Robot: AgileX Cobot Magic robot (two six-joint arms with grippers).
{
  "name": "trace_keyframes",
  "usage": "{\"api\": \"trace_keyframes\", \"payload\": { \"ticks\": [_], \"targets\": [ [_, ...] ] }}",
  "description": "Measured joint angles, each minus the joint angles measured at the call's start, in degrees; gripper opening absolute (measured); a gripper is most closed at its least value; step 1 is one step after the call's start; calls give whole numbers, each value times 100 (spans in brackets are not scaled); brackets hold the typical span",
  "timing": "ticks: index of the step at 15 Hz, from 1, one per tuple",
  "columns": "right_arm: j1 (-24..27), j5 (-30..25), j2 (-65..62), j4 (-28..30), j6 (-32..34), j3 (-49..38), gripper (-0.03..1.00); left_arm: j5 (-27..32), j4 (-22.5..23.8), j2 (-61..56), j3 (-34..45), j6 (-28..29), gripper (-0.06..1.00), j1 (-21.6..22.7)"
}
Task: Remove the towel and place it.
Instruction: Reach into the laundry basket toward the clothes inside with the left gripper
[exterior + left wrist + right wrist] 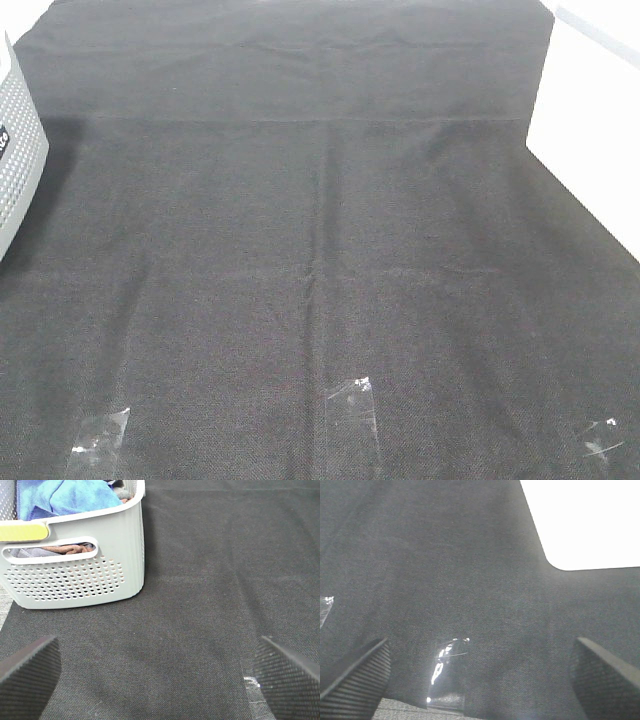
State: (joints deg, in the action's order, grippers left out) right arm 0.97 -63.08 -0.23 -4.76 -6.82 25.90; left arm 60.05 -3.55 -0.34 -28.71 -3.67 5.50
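Observation:
The blue towel [70, 497] lies bunched inside a pale grey perforated basket [85, 575], on top of other cloth; a brown fabric shows through the basket's handle slot. In the left wrist view my left gripper [157, 677] hovers open over the black table covering, some way short of the basket, with nothing between its fingers. My right gripper [480, 680] is open too, above bare black cloth near a strip of clear tape [445, 672]. In the high view only a corner of the basket [18, 150] shows at the left edge, and neither gripper appears there.
Black fabric [320, 250] covers the table, with a seam across the back. Three clear tape pieces [352, 395] hold its front edge. A white object with a rounded corner sits on the right of the cloth.

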Motion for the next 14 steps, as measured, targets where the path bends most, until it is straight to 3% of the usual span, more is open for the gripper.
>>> {"api": "trace_keyframes", "payload": {
  "ticks": [10,14],
  "targets": [
    [0,0,0,-46,0,0,92,0,11,0,0,52,99,0],
    [0,0,0,-46,0,0,91,-103,218,11,-69,275,99,0]
  ]
}}
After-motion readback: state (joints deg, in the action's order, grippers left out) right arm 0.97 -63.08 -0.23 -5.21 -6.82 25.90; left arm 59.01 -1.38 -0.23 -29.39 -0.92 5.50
